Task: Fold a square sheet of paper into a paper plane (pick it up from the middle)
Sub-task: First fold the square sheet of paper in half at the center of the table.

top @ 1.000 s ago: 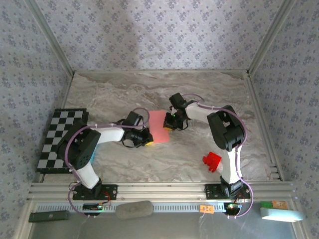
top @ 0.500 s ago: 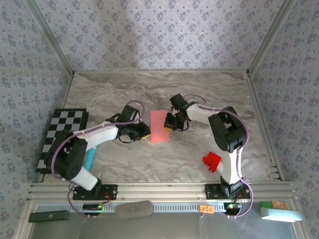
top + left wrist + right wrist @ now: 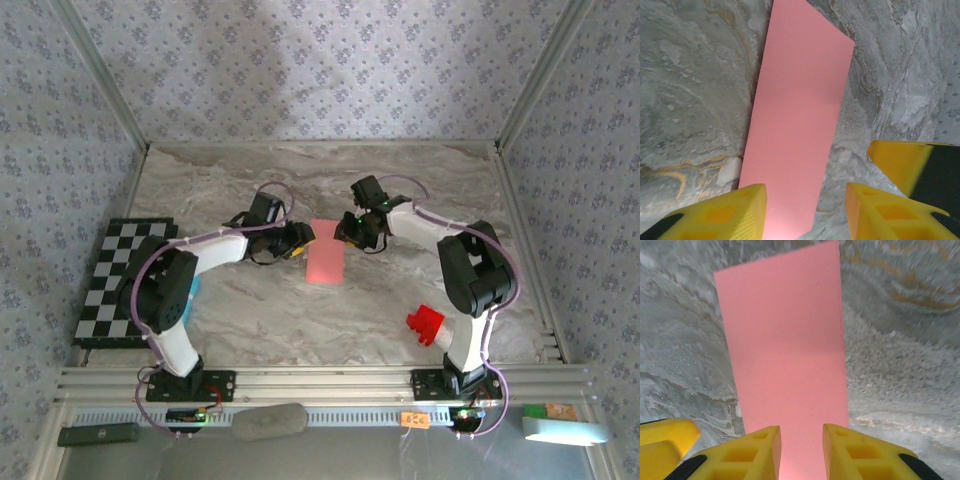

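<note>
Left gripper (image 3: 303, 239) hovers at the far left corner of the sheet of paper (image 3: 325, 262), its yellow jaws parted and released, clamping nothing. Right gripper (image 3: 346, 232) sits at the sheet's far right corner with a narrower gap between its jaws (loose too, pink showing through the gap). The sheet – a long, narrow pink rectangle – lies flat on the marble table (image 3: 270, 320). A red block (image 3: 425, 323) rests off the sheet's near right side, well apart from it.

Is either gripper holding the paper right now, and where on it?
Nothing is held. The paper lies flat on the table; left gripper and right gripper stand open at its edges.
</note>
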